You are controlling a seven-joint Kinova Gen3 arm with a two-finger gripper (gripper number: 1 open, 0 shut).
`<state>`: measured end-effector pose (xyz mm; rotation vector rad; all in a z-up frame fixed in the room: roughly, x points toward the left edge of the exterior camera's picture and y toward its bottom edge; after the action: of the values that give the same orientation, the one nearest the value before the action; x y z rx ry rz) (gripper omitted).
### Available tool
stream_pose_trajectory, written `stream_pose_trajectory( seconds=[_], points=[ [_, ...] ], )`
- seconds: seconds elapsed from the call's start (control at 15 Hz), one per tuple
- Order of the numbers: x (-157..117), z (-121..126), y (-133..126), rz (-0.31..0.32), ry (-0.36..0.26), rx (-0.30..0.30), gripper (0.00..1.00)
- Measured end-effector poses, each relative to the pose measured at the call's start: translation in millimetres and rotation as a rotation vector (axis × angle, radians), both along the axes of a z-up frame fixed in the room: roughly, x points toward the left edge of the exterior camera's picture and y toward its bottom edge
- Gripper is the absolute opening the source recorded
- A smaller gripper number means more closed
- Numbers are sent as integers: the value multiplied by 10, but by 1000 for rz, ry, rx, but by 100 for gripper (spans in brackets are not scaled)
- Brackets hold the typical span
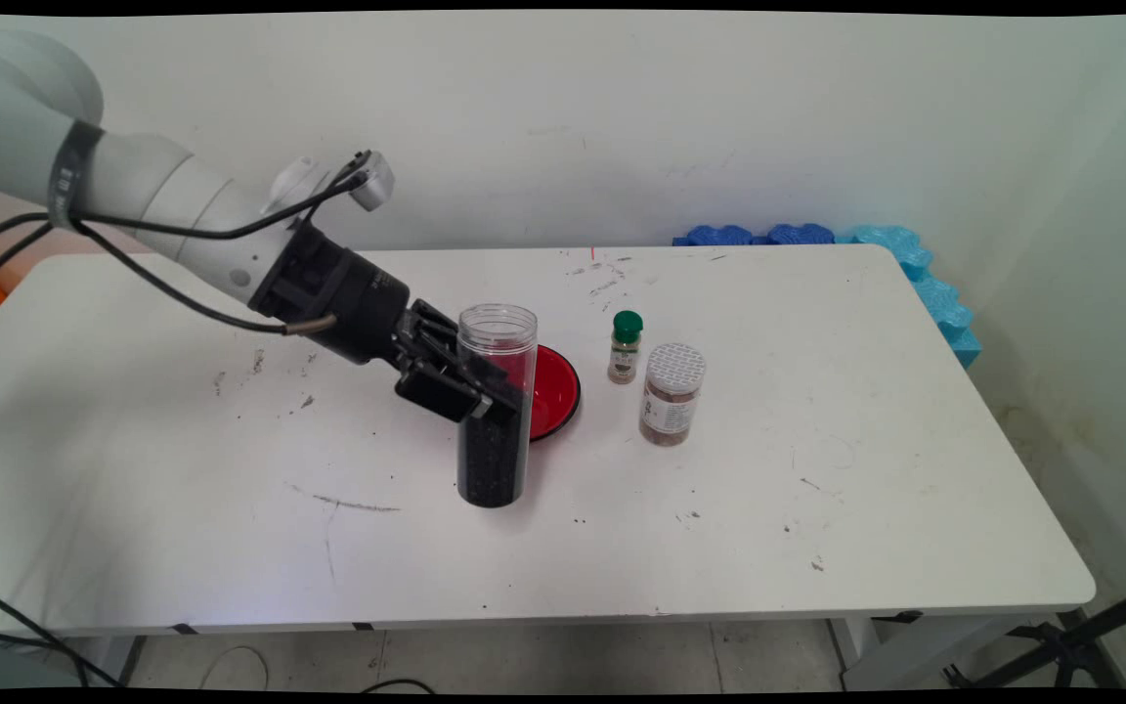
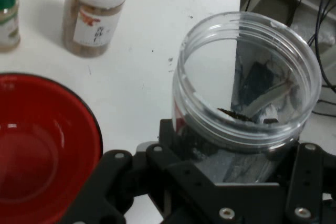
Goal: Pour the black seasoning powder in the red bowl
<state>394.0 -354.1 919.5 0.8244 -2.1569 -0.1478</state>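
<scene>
On the worktop (image 1: 817,508) we see the end effector (image 1: 470,391) clamped on a tall clear jar (image 1: 495,406), open-topped, holding dark grains. Just behind it sits a red bowl (image 1: 555,389); farther off stand a white-lidded jar (image 1: 671,395) and a green-capped bottle (image 1: 626,347).

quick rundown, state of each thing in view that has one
black two-finger end effector: shut on the tall jar
tall clear plastic jar of dark grains: upright on the table, lid off, roughly half full
red bowl with black outside: upright, empty
small green-capped spice bottle: upright, capped
wider white-lidded spice jar: upright, lid on
</scene>
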Motion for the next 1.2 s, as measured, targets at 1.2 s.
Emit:
stream_pose_trajectory(
  seconds=[1.2],
  points=[
    [142, -402, -330, 439, 113, 468, 0]
  ],
)
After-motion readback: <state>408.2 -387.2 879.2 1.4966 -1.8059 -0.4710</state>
